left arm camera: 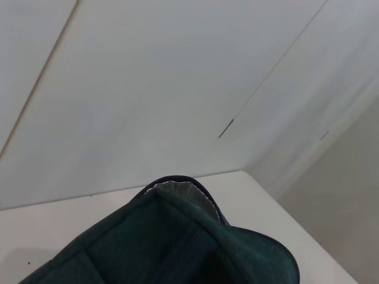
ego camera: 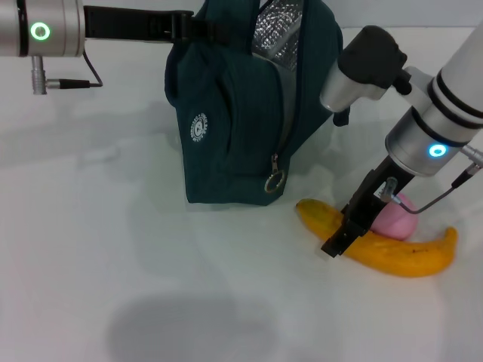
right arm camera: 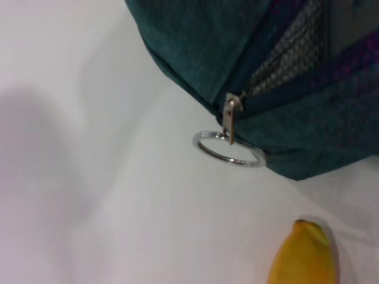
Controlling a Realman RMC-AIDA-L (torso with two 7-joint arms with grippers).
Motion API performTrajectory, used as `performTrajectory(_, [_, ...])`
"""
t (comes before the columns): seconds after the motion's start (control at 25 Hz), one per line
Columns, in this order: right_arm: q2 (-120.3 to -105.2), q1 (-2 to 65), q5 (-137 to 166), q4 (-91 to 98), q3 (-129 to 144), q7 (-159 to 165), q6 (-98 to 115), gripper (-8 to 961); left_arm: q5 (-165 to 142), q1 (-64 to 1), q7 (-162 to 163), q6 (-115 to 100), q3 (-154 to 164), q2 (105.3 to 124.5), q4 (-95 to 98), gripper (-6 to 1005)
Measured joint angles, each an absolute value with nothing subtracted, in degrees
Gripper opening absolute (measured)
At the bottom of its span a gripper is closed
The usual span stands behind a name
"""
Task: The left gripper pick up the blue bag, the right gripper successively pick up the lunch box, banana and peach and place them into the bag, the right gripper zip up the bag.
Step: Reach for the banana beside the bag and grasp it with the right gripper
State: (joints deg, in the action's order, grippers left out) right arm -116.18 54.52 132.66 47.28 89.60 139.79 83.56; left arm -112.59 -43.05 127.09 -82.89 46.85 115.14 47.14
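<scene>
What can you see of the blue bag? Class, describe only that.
The blue bag is dark teal fabric with a round white logo patch on its side. Its zipper is open, showing silver lining at the top, and a metal ring pull hangs low. It stands upright on the white table, its strap held by the left tool. The banana lies just beside it, apart.

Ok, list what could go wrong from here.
1. The right claw is down on the banana with the peach touching it just behind; a grab may knock the peach rolling.
2. The bag stands on the table with the left arm's grip at its top, opening narrow; the long banana may catch on the rim.
</scene>
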Motion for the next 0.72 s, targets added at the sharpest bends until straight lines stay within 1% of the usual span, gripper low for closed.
performTrajectory(0.6, [-116.19,54.29,132.38,46.62,91.15,139.84,81.73,721,-112.59,-43.07,126.79,-82.8,46.85,115.14,47.11,45])
performTrajectory(0.72, [-116.19,54.16,132.35,46.6,91.14,139.83,81.64,584,-112.59,-43.06,126.75,-82.79,46.85,115.14,47.11,45])
